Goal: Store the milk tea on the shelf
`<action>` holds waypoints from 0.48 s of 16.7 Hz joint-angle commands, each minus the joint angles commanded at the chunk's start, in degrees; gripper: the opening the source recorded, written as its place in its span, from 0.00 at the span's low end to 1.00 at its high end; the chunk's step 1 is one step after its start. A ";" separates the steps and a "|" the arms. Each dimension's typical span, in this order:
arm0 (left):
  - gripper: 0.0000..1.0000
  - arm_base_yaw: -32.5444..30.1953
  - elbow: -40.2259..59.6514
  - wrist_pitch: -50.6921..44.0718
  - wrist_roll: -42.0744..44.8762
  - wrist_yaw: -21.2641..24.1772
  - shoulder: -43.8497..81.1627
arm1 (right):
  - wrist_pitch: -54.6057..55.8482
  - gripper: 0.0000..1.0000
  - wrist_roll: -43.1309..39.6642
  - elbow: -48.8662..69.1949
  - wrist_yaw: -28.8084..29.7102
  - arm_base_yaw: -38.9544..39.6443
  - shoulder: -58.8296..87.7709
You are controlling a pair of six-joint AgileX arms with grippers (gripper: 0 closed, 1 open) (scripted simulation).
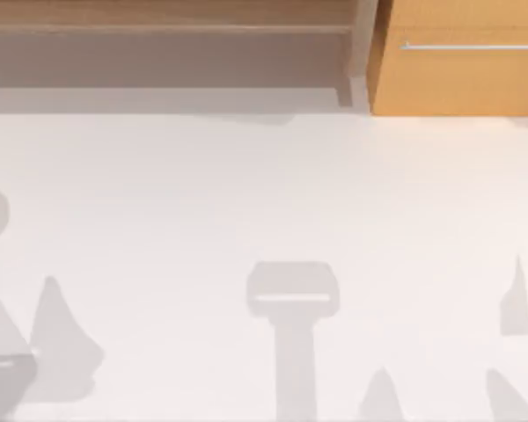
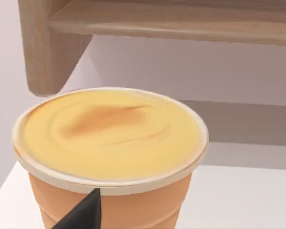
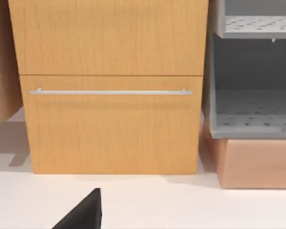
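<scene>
From the top view, the light-brown wooden shelf (image 1: 167, 31) runs along the far edge of the white worktop (image 1: 264, 193), its long board above a shaded recess and a pale side post at its right end. Just to the right stands an orange-wood cabinet (image 1: 458, 75) with a thin silver bar handle (image 1: 471, 46). Grey shadows of the arms fall on the near part of the worktop. No cup stands in the recess here, so the storing looks not yet finished.

The left wrist view shows the milk tea (image 2: 109, 143), an orange cup with a cream lid, close under the camera. A dark fingertip (image 2: 83, 214) of the left tool lies against the cup's front. The cup seems to be carried by the left tool, though whether the fingers are clamped on it cannot be told. Beyond the cup are the shelf board (image 2: 181, 21) and its upright post (image 2: 43, 47), so the left arm appears raised and pointed at the recess, with the cup near it but not yet inside. Setting it down and letting go remain.

The right wrist view faces the cabinet front (image 3: 109, 95) and its handle (image 3: 109, 92), with a grey perforated rack (image 3: 250, 114) on a pale wooden block (image 3: 257, 162) beside it. One dark fingertip (image 3: 83, 214) of the right tool shows; its state cannot be told. That arm seems parked.
</scene>
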 joint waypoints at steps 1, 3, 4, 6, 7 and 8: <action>1.00 1.74 1.13 3.15 0.75 2.08 4.78 | 0.00 1.00 0.00 0.00 0.00 0.00 0.00; 1.00 4.76 3.27 8.29 2.28 5.72 12.93 | 0.00 1.00 0.00 0.00 0.00 0.00 0.00; 1.00 6.03 4.23 10.19 3.00 7.24 16.27 | 0.00 1.00 0.00 0.00 0.00 0.00 0.00; 1.00 7.97 5.81 12.87 4.25 9.59 21.34 | 0.00 1.00 0.00 0.00 0.00 0.00 0.00; 1.00 8.61 6.37 13.71 4.71 10.36 23.00 | 0.00 1.00 0.00 0.00 0.00 0.00 0.00; 1.00 9.02 6.73 14.24 5.03 10.86 24.06 | 0.00 1.00 0.00 0.00 0.00 0.00 0.00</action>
